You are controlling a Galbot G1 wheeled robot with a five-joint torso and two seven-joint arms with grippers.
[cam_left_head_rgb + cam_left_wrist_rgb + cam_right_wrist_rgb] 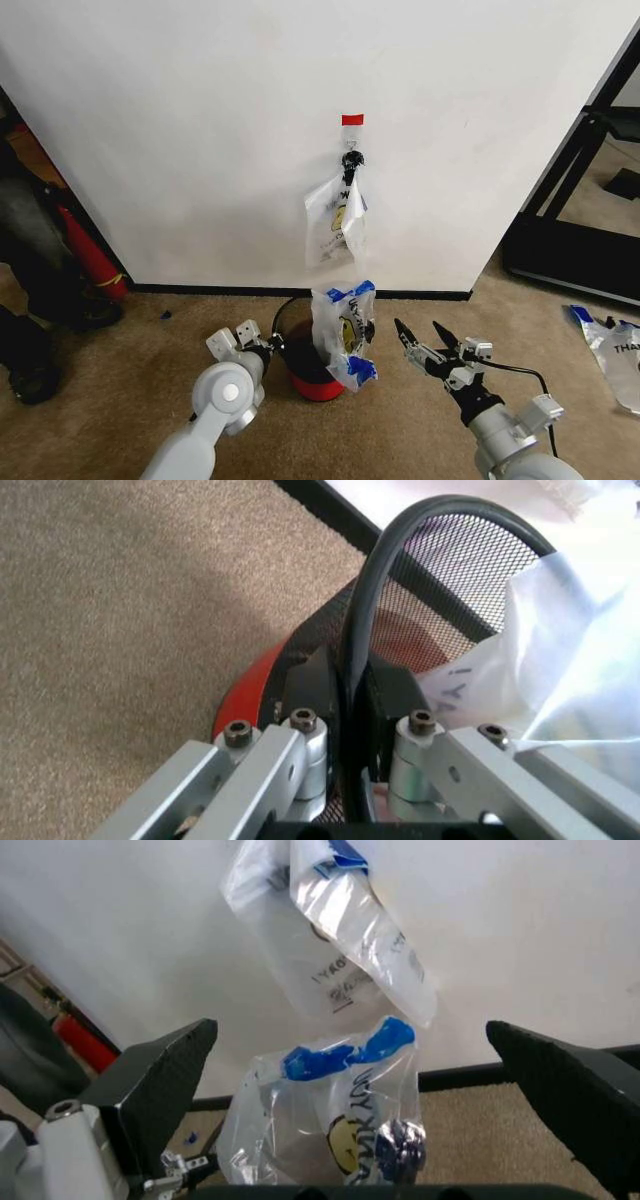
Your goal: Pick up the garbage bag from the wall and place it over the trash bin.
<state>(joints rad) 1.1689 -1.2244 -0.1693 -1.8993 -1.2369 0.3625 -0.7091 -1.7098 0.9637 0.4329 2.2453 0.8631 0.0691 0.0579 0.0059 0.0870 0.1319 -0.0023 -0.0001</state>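
From the head camera, the garbage bag point(343, 335) stands bunched over the trash bin point(317, 380), which sits on the carpet close to the wall point(200, 130). A like bag point(337, 222) hangs from the black hook point(352, 160) under the red tape point(351, 119). The left gripper point(272, 346) is at the bin's near-left rim; the right gripper point(418, 338) hovers just right of the bag, jaws spread and holding nothing.

At the left wrist, the fingers point(318, 686) are clamped on the black rim point(355, 652), one outside the mesh wall and one inside, steadying the bin. The bag's plastic point(560, 667) lies against the inside of the mesh.

At the right wrist, the two wide-apart pads point(165, 1080) frame the bag point(335, 1117), its blue handles point(345, 1054) uppermost.

The bag looks set on the bin but not spread around the rim. To do this well, the left should keep the bin pinned while the right takes a blue handle, not the slack film, and draws it outward over the far edge, slowly so the bin doesn't tip.
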